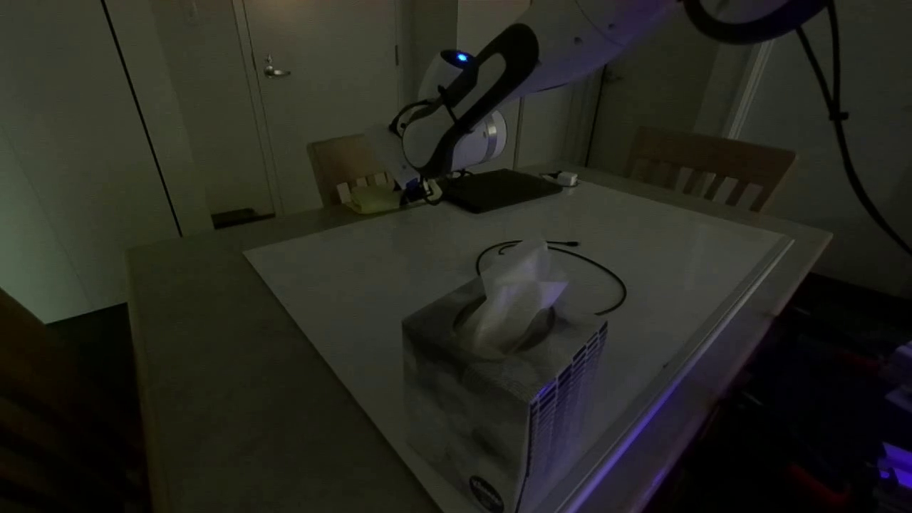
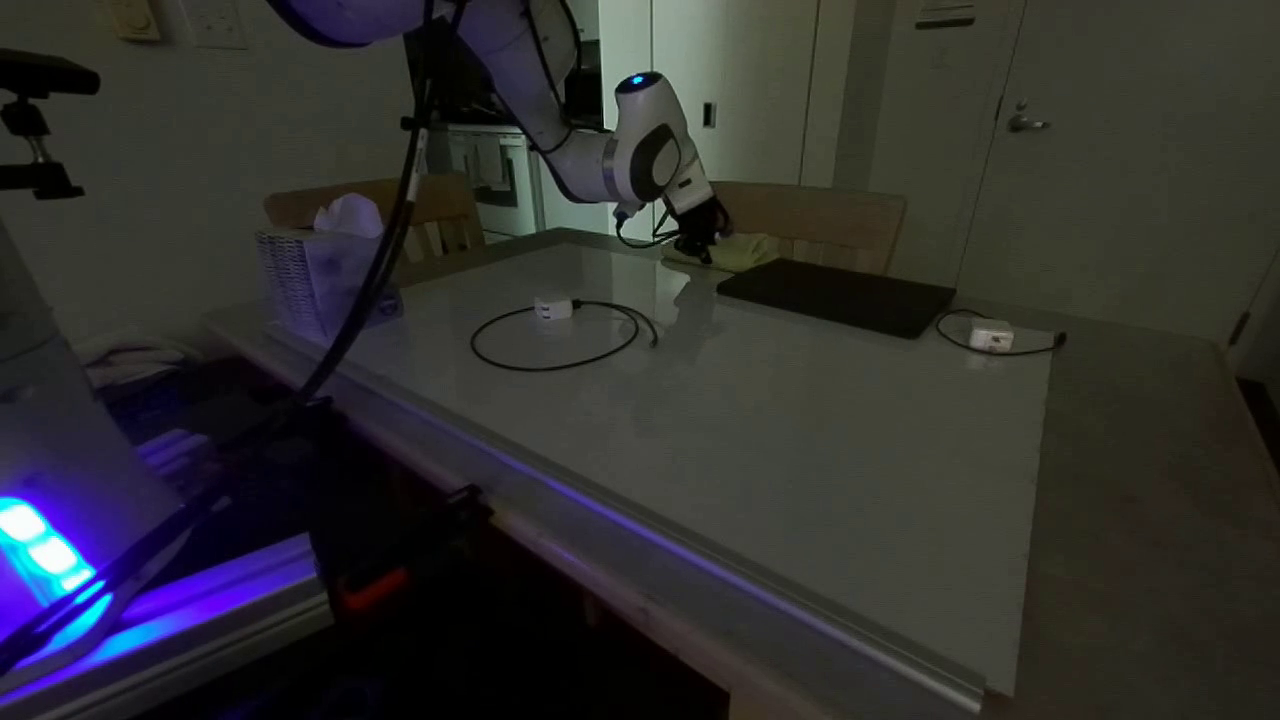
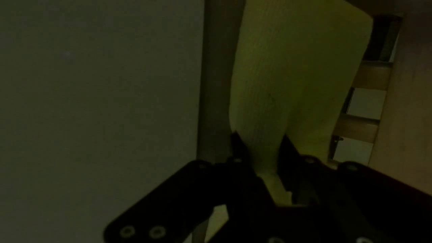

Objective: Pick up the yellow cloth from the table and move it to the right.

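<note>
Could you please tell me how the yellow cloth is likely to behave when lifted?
The cloth will likely droop, since its outline bends softly. It looks like plain fabric, so it is probably light. It may bunch, as part shows between the jaws.

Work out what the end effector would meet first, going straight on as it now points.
Probably the yellow cloth, which shows ahead of the end effector and between its fingers; depth and contact are unclear in dim light.

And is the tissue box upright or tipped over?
Upright: in both exterior views, the tissue box has white tissue rising from its top.
</note>
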`<state>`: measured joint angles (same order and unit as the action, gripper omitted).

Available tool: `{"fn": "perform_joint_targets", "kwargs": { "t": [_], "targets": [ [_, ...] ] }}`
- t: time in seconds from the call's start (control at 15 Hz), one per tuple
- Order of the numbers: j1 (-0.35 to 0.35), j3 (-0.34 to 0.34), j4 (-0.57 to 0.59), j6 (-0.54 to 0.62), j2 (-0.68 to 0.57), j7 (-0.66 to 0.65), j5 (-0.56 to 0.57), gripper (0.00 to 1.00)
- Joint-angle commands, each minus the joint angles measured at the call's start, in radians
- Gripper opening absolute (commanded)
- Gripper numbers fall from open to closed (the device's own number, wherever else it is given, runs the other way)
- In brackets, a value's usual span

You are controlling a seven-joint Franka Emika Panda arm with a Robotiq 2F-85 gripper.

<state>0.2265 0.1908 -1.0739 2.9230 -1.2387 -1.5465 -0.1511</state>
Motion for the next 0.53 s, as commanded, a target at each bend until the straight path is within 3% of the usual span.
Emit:
{"fn": "perform_joint_targets", "kwargs": {
  "t": [0.0,0.47],
  "targets": [
    [-0.010,-0.018,0.024,-0.022,-0.008,0.019,-0.006,0.00],
    [0.014,-0.009,-0.009,-0.063,0.035,0.017,0.001,0.03]
  ]
}}
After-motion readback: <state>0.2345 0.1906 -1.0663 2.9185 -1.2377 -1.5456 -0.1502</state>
